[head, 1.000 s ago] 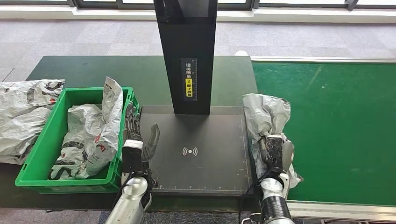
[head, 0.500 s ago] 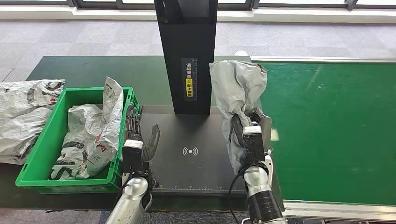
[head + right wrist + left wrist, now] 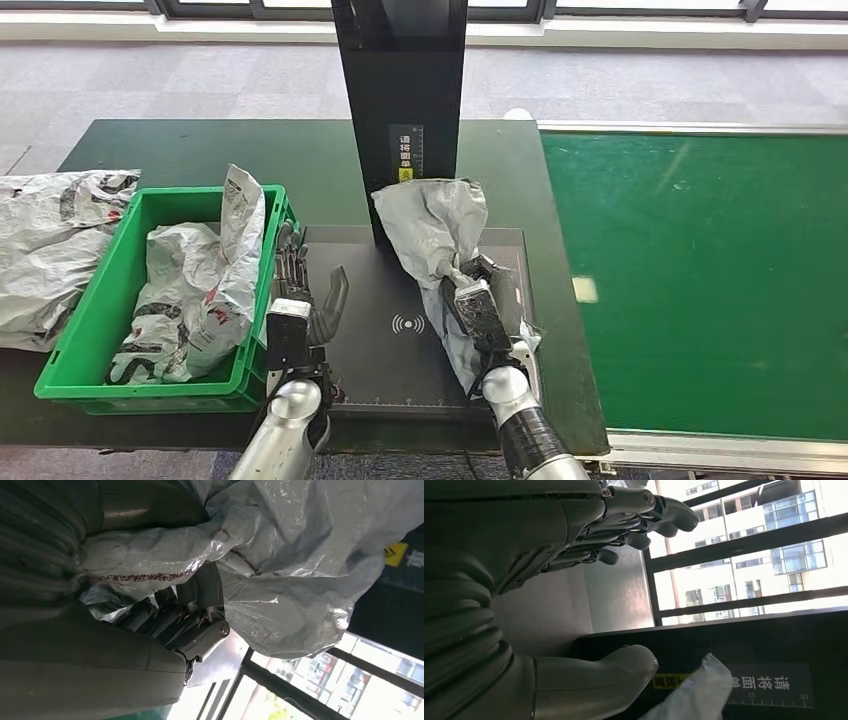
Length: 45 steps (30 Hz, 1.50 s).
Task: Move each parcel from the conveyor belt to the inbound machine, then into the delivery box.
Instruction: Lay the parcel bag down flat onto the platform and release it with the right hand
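My right hand (image 3: 478, 302) grips a crumpled grey plastic parcel (image 3: 432, 228) over the right half of the inbound machine's black scanning plate (image 3: 382, 350), close to its upright black column (image 3: 400, 110). In the right wrist view the fingers (image 3: 192, 617) are wrapped into the parcel's (image 3: 295, 565) folds. My left hand (image 3: 300, 300) stands open and empty at the plate's left edge, next to the green delivery box (image 3: 90, 310). In the left wrist view the hand (image 3: 574, 540) has spread fingers, and a corner of the parcel (image 3: 694, 692) shows.
The green delivery box holds grey parcels (image 3: 195, 285), one standing up above its rim. More grey parcels (image 3: 45, 245) lie on the table left of the box. The green conveyor belt (image 3: 700, 270) runs along the right.
My right hand has carried the parcel left, off the conveyor belt and past the plate's right edge, and higher up. The left hand has stayed in place.
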Each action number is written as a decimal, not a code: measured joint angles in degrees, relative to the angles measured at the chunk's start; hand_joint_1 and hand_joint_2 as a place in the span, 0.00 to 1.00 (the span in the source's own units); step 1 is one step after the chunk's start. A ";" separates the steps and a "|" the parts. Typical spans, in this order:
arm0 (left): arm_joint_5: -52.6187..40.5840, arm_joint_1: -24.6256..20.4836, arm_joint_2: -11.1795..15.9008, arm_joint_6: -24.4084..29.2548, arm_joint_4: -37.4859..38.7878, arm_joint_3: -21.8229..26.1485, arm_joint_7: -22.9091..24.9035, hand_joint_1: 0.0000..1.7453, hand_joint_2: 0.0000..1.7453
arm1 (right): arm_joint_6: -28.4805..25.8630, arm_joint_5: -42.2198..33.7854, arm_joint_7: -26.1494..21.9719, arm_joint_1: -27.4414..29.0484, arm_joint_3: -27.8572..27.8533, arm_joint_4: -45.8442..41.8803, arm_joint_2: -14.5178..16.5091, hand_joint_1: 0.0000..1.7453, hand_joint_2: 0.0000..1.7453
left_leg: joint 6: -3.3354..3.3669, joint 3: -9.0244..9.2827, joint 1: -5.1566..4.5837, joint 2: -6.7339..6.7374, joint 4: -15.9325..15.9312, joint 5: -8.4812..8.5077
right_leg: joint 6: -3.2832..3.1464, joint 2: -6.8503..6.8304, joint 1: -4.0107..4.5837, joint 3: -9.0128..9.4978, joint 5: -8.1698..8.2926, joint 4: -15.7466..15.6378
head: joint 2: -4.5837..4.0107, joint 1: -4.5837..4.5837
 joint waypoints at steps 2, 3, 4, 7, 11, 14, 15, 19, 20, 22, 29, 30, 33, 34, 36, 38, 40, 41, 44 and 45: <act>0.13 -0.09 0.00 0.13 0.17 -0.33 0.01 0.00 1.00 | -0.53 0.05 0.49 -1.40 0.14 3.70 0.10 0.00 0.00 | 0.00 0.00 0.00 -0.02 0.00 0.00 | 0.00 -0.01 0.00 0.01 0.00 0.00 | 0.00 0.00; 0.20 -0.13 0.00 0.14 0.28 -0.48 0.01 0.00 1.00 | -0.71 0.03 0.79 -2.03 0.14 5.45 0.11 0.00 0.00 | 0.00 0.00 0.00 -0.03 0.00 0.00 | 0.00 -0.01 -0.01 0.01 0.00 0.00 | 0.00 -0.01; 0.27 -0.18 0.00 0.09 0.42 -0.59 0.01 0.00 1.00 | -0.74 -0.04 1.02 -2.48 0.14 6.91 0.11 0.00 0.00 | 0.00 0.00 0.00 -0.04 0.00 0.00 | 0.00 -0.02 -0.01 0.02 0.00 0.00 | 0.00 -0.01; 0.42 -0.29 0.00 -0.15 0.91 -0.75 0.01 0.00 1.00 | 0.64 -0.45 1.16 -3.13 0.14 9.78 0.11 0.00 0.00 | 0.00 0.00 -0.01 -0.06 0.01 0.00 | 0.00 -0.03 -0.01 0.02 0.00 -0.01 | 0.00 -0.01; 0.76 -0.36 0.01 0.19 1.42 -0.75 0.01 0.00 1.00 | 5.22 0.36 1.03 -3.79 0.23 11.53 0.11 0.00 0.00 | 0.00 0.00 -0.01 -0.05 0.01 0.00 | 0.00 -0.03 -0.01 0.02 0.00 -0.01 | 0.00 -0.01; 0.98 -0.36 0.02 0.67 1.54 -0.75 0.01 0.00 1.00 | 6.55 0.86 0.51 -4.10 0.49 12.30 0.13 0.00 0.00 | 0.00 0.00 0.00 -0.06 0.01 0.00 | 0.00 -0.03 0.00 0.02 0.00 -0.01 | 0.00 -0.01; 0.97 -0.36 0.02 0.83 1.56 -0.75 0.00 0.00 1.00 | 6.69 0.87 0.26 -4.15 0.55 12.46 0.13 0.00 0.00 | 0.00 0.00 0.00 -0.05 0.01 0.00 | 0.00 -0.03 0.00 0.02 0.00 -0.01 | 0.00 -0.01; 0.94 -0.36 0.04 0.98 1.60 -0.75 0.00 0.00 1.00 | 6.89 0.81 -0.24 -4.21 0.65 12.79 0.13 0.00 0.00 | 0.00 0.00 0.00 -0.05 0.01 0.00 | 0.00 -0.03 0.00 0.02 0.00 0.00 | 0.00 -0.01; 0.93 -0.36 0.04 0.98 1.60 -0.75 -0.01 0.00 1.00 | 6.89 0.81 -0.25 -4.22 0.68 12.84 0.13 0.00 0.00 | 0.00 0.00 0.00 -0.05 0.01 0.00 | 0.00 -0.03 0.00 0.02 0.00 0.00 | 0.00 -0.01; 0.92 -0.36 0.04 0.99 1.60 -0.75 -0.01 0.00 1.00 | 6.92 0.66 -0.25 -4.22 0.79 12.90 0.13 0.00 0.00 | 0.00 0.01 0.00 -0.05 0.01 0.00 | 0.00 -0.03 -0.01 0.02 0.00 0.00 | 0.00 -0.01; 0.94 -0.36 0.07 2.44 1.60 -0.76 0.00 0.00 1.00 | 7.77 -4.28 -0.25 -1.97 4.11 8.10 0.08 0.00 0.00 | 0.00 0.01 0.00 -0.05 0.01 0.00 | 0.00 -0.02 -0.01 0.00 0.00 0.00 | 0.00 -0.01; 0.94 -0.37 0.08 2.78 1.60 -0.77 -0.01 0.00 1.00 | 7.42 -5.70 -0.26 -1.30 5.18 6.31 0.03 0.00 0.00 | 0.00 0.01 0.00 -0.05 0.01 0.00 | 0.00 -0.02 0.00 -0.01 0.00 0.00 | 0.00 -0.01; 0.68 -0.40 0.13 4.54 1.58 -0.92 -0.01 0.00 1.00 | 4.33 -9.62 -0.27 0.62 8.59 -0.30 -0.34 0.00 0.00 | -0.01 0.00 0.00 -0.03 0.01 0.00 | 0.00 0.00 0.00 -0.05 -0.01 -0.01 | 0.00 -0.01; 0.48 -0.42 0.15 5.32 1.56 -1.05 0.00 0.00 1.00 | 3.01 -10.56 -0.27 1.18 9.76 -2.75 -0.57 0.00 0.00 | -0.01 0.00 0.00 -0.02 0.01 0.00 | 0.00 0.01 -0.01 -0.05 -0.01 -0.01 | 0.00 -0.01; -0.02 -0.48 0.17 7.03 1.44 -1.46 0.00 0.00 1.00 | 1.10 -11.88 -0.27 2.33 11.91 -7.37 -1.10 0.00 0.00 | -0.01 0.00 0.00 -0.01 0.01 -0.01 | 0.00 0.02 -0.01 -0.05 -0.01 -0.01 | 0.00 -0.01; -0.53 -0.52 0.17 9.04 1.06 -1.95 -0.01 0.00 1.00 | 0.59 -12.63 -0.27 3.43 13.49 -11.29 -1.61 0.00 0.00 | 0.00 0.00 -0.01 0.00 0.01 -0.01 | 0.00 0.02 -0.01 -0.05 -0.01 -0.01 | 0.00 -0.01; -0.91 -0.52 0.17 10.84 0.48 -2.30 -0.02 0.00 1.00 | 0.70 -13.08 -0.27 4.23 14.47 -14.60 -2.04 0.00 0.00 | 0.00 0.00 -0.01 -0.01 0.01 -0.01 | 0.00 0.01 -0.01 -0.04 -0.01 -0.02 | 0.00 -0.01; -1.02 -0.52 0.17 11.41 0.20 -2.43 -0.02 0.00 1.00 | 0.81 -13.23 -0.27 4.50 14.79 -15.91 -2.22 0.00 0.00 | 0.00 0.00 -0.01 -0.01 0.01 -0.01 | 0.00 0.01 -0.01 -0.04 -0.01 -0.02 | 0.00 -0.01; -1.08 -0.53 0.17 12.10 -0.39 -2.89 -0.02 0.00 1.00 | 0.90 -13.32 -0.26 5.17 15.29 -18.72 -2.64 0.00 0.00 | 0.00 0.00 -0.01 -0.01 0.01 -0.01 | 0.00 0.01 -0.01 -0.03 -0.01 -0.02 | 0.00 -0.01; -1.15 -0.53 0.18 12.30 -0.59 -3.05 -0.02 0.00 1.00 | 0.66 -13.21 -0.26 5.36 15.42 -19.47 -2.76 0.00 0.00 | 0.00 0.00 -0.01 -0.01 0.01 -0.01 | 0.00 0.01 -0.01 -0.03 -0.01 -0.02 | 0.00 -0.01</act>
